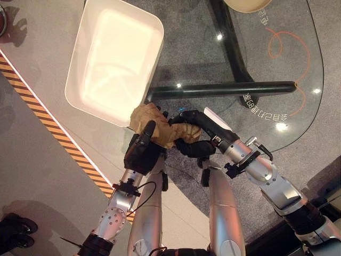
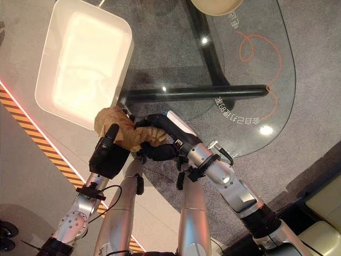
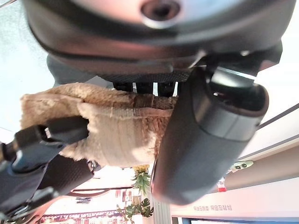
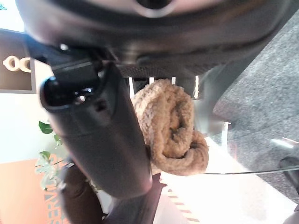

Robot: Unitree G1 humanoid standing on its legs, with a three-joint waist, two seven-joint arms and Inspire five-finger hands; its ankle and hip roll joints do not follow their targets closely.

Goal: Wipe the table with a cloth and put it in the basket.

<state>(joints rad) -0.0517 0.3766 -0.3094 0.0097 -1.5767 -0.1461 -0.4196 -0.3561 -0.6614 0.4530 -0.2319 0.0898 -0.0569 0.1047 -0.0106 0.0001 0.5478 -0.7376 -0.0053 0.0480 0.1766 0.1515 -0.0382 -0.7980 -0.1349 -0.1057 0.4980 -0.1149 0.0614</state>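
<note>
A crumpled tan cloth (image 1: 153,124) is between both hands at the near left edge of the glass table (image 1: 213,53), just in front of the white basket (image 1: 96,111). My left hand (image 1: 140,153) comes up from below with its thumb (image 3: 205,135) and fingers starting to close on the cloth (image 3: 117,135). From the right, my right hand (image 1: 194,145) grips the other end, and the cloth (image 4: 170,126) bunches in a roll beside its thumb (image 4: 93,135). The basket (image 2: 64,114) is empty and stands on the table's left end.
A black tubular table frame (image 1: 224,89) runs under the glass. A beige bowl (image 1: 248,4) sits at the far edge. Orange-black hazard tape (image 1: 48,125) crosses the floor on the left. A person's shoe (image 1: 13,229) is at the lower left.
</note>
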